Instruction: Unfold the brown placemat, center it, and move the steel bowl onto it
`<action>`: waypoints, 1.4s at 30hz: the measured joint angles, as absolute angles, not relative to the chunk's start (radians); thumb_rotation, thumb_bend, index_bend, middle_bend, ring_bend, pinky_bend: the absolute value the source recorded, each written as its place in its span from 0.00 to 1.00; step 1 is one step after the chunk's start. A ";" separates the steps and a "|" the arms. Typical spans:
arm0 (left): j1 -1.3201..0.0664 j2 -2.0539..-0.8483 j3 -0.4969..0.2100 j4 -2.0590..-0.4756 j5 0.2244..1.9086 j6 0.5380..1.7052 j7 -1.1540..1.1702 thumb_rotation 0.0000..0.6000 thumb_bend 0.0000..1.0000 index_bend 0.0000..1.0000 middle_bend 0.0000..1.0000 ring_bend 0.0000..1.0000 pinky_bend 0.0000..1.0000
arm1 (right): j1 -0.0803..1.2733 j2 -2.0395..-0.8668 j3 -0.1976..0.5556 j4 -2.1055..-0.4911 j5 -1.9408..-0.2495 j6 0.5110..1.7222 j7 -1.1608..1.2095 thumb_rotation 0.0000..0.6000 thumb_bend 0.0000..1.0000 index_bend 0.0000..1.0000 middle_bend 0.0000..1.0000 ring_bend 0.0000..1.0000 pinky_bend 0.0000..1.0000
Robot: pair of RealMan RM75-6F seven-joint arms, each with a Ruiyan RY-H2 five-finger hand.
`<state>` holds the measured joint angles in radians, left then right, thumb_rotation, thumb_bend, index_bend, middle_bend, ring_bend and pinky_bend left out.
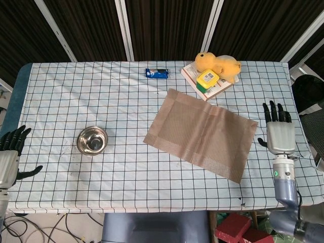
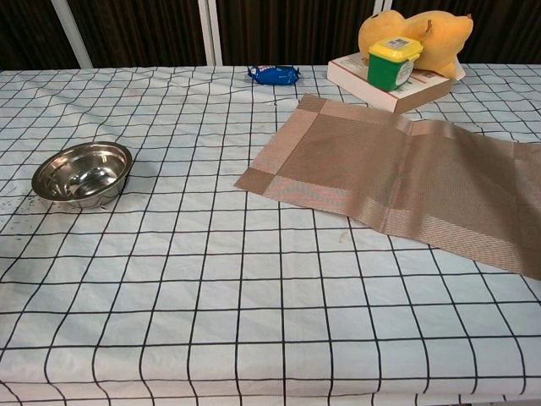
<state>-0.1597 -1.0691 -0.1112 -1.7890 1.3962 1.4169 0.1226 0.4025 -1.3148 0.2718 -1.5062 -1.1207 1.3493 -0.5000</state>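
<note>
The brown placemat (image 1: 202, 134) lies unfolded and flat on the checked tablecloth, right of centre and turned at an angle; the chest view shows the placemat (image 2: 397, 178) running off the right edge. The steel bowl (image 1: 92, 140) stands upright and empty on the left part of the table, also seen as the bowl (image 2: 83, 174) in the chest view. My right hand (image 1: 280, 134) hovers just right of the mat, fingers spread, holding nothing. My left hand (image 1: 9, 158) is at the table's left edge, fingers apart and empty, well left of the bowl.
At the back right a yellow plush toy (image 1: 218, 64) and a yellow-lidded green box (image 1: 207, 78) rest on a book (image 1: 218, 87). A blue packet (image 1: 156, 73) lies at the back centre. Red boxes (image 1: 243, 233) sit on the floor below the front right edge.
</note>
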 measured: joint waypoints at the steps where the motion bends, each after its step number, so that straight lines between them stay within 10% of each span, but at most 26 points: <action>1: -0.174 -1.067 -0.118 -1.793 1.392 1.402 0.139 1.00 0.01 0.00 0.00 0.00 0.00 | 0.376 -1.297 0.266 -1.546 -1.130 1.384 -0.485 1.00 0.04 0.00 0.00 0.00 0.16; 11: -0.323 -1.069 -0.186 -1.853 1.329 1.256 0.291 1.00 0.01 0.01 0.00 0.00 0.00 | 0.213 -1.202 0.218 -1.690 -1.215 1.576 -0.361 1.00 0.03 0.00 0.00 0.00 0.16; 42: -0.832 -1.475 -0.250 -1.668 0.815 1.032 0.880 1.00 0.01 0.02 0.00 0.00 0.00 | 0.187 -1.240 0.260 -1.493 -1.225 1.505 -0.062 1.00 0.05 0.00 0.00 0.00 0.16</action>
<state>-0.8319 -1.4750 -0.2499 -1.6680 0.8145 1.0320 0.8805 0.1865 -1.2403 0.2603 -1.4930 -1.2248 1.5052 -0.0622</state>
